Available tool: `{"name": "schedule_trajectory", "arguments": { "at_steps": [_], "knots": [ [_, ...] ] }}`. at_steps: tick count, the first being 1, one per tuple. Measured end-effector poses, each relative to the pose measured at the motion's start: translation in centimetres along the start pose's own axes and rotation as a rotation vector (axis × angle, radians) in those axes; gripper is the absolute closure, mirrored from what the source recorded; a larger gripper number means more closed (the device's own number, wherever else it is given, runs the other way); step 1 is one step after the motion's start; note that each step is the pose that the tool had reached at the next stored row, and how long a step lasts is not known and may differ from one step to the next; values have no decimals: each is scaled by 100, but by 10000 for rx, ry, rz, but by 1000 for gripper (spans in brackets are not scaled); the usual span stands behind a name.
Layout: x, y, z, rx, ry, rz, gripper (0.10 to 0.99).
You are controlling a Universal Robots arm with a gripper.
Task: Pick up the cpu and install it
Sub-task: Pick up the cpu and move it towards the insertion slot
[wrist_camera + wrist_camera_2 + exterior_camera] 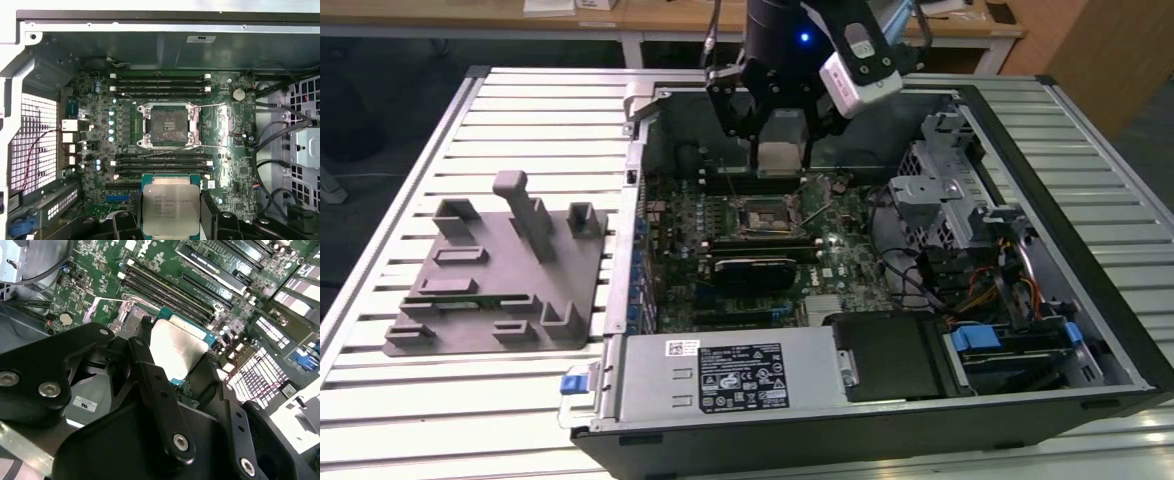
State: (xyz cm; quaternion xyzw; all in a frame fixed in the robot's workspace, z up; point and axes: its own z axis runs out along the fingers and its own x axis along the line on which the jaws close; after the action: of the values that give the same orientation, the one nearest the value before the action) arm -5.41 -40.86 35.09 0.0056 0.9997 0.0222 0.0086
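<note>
The cpu is a flat square chip with a silver-grey top, hanging over the far part of the open computer case. My gripper is shut on it, with a black finger against each of two opposite edges. In both wrist views the cpu sits between the fingers, green rim showing. The motherboard's socket is a dark square in a metal frame with nothing in it. The chip is above the board and short of the socket, not touching it.
Black memory slots lie on both sides of the socket. A grey fixture tray with upright posts sits on the slatted table at the exterior view's left. The power supply fills the case's near end, and a drive cage with cables stands at the right.
</note>
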Motion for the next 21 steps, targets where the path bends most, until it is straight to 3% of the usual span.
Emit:
{"name": "schedule_trajectory", "arguments": {
  "at_steps": [21],
  "knots": [
    [-50, 82, 374, 2, 95, 3, 541]
  ]
}}
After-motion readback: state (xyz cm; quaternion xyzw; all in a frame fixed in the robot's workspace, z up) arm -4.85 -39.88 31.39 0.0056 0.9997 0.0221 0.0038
